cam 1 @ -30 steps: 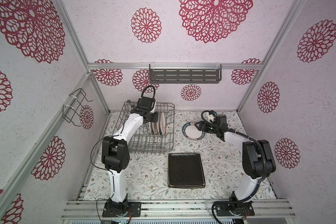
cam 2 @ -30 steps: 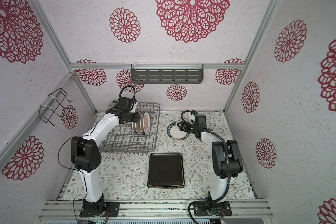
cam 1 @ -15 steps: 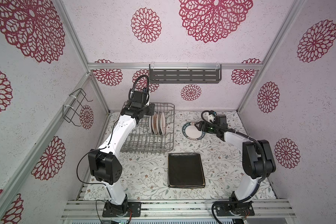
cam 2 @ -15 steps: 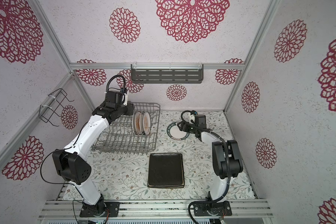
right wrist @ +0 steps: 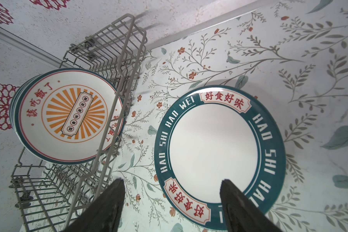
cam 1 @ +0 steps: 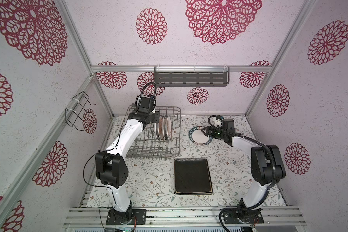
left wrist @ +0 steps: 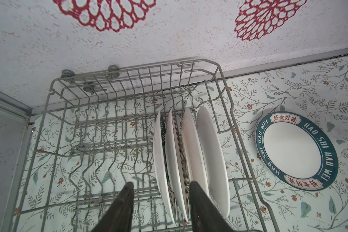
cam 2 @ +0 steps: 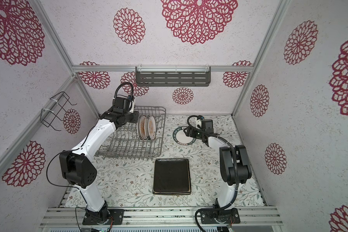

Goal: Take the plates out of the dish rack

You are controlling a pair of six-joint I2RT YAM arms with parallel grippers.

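The grey wire dish rack [cam 1: 149, 148] stands at the back left. Several round white plates [cam 1: 164, 128] [left wrist: 209, 150] stand on edge in it; the front one shows an orange sunburst [right wrist: 68, 116]. My left gripper [left wrist: 161, 186] [cam 1: 158, 120] is open above their top edge, with no plate between its fingers and nothing gripped. One round plate with a dark-blue lettered rim [cam 1: 198, 137] [right wrist: 213, 144] lies flat on the table to the right of the rack. My right gripper [right wrist: 172, 186] [cam 1: 206, 131] is open, just above that plate's rim. A dark brown rectangular plate [cam 1: 192, 175] lies in front of the rack.
A grey slotted shelf [cam 1: 191, 79] hangs on the back wall above the rack. A small black wire holder [cam 1: 78, 110] is fixed to the left wall. The rack sits close to the back wall and the left corner post.
The left arm lifted back from the rack half a second ago and is still raised above the standing plates. The right arm and the flat round plate have not moved.
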